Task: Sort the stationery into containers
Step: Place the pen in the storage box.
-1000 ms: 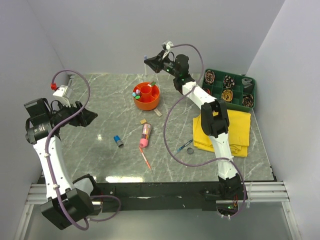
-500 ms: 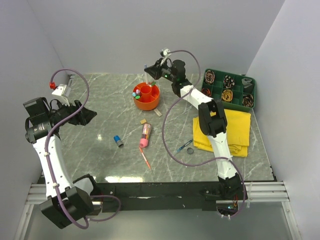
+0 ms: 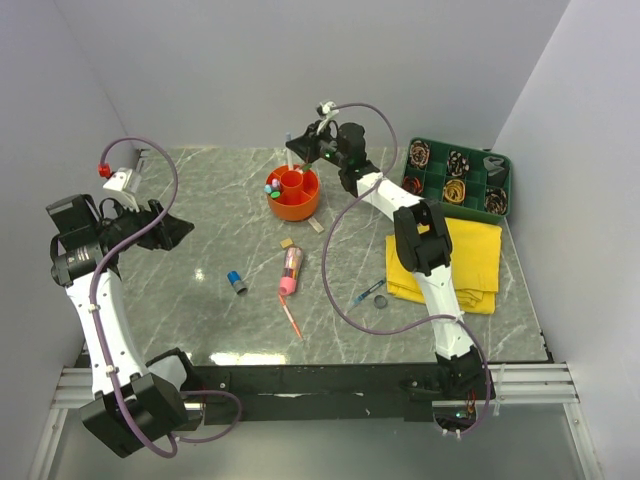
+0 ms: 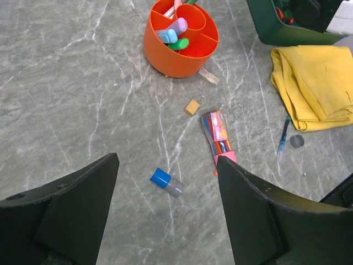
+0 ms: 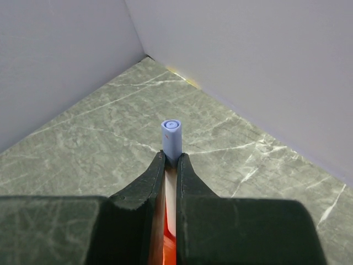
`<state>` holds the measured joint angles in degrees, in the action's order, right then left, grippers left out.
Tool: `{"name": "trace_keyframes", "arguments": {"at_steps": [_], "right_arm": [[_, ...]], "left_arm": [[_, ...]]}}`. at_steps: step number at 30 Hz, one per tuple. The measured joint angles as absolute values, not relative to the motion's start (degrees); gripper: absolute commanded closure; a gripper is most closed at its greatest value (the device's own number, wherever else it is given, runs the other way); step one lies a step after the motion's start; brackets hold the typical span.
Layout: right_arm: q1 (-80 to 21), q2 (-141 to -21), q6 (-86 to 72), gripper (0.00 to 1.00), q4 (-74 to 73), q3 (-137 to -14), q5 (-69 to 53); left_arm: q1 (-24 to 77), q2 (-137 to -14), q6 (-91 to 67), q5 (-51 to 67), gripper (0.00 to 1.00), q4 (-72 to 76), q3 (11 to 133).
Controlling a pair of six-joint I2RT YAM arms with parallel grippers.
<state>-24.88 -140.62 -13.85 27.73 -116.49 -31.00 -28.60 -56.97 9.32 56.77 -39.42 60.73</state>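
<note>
Blue-capped pen (image 5: pixel 171 137) upright in right pincer (image 5: pixel 171 158) over orange organiser (image 3: pixel 295 210).

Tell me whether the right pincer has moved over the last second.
Yes: the right pincer, gripping a pen, has come nearer the orange organiser in the top view.

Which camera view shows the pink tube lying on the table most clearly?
The left wrist view: the pink tube lies near the middle, large enough to show its coloured stripes. In the top external view the pink tube is small, without detail. The right wrist view does not show it.
</note>
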Motion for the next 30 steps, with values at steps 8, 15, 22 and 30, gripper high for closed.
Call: {"name": "trace_keyframes", "arguments": {"at_steps": [8, 15, 22, 30], "right_arm": [[-25.0, -140.6, -14.5, 0.61, 27.1, -112.2, -28.9], [-25.1, -139.8, -14.5, 0.54, 28.6, -108.5, -28.0], [-25.1, -137.0, -14.5, 0.51, 30.9, -103.3, -28.1], [-25.1, -132.0, -14.5, 0.49, 30.9, -99.2, -28.6]], "left_arm": [[-28.7, -57.0, 7.8, 57.6, 0.22, -37.0, 60.7], [-28.7, -56.9, 7.6, 57.9, 0.22, -36.2, 60.3], [-28.7, -56.1, 7.2, 58.2, 0.22, -35.7, 58.9], [-28.7, -53.9, 6.3, 58.9, 0.21, -34.4, 58.2]]}}
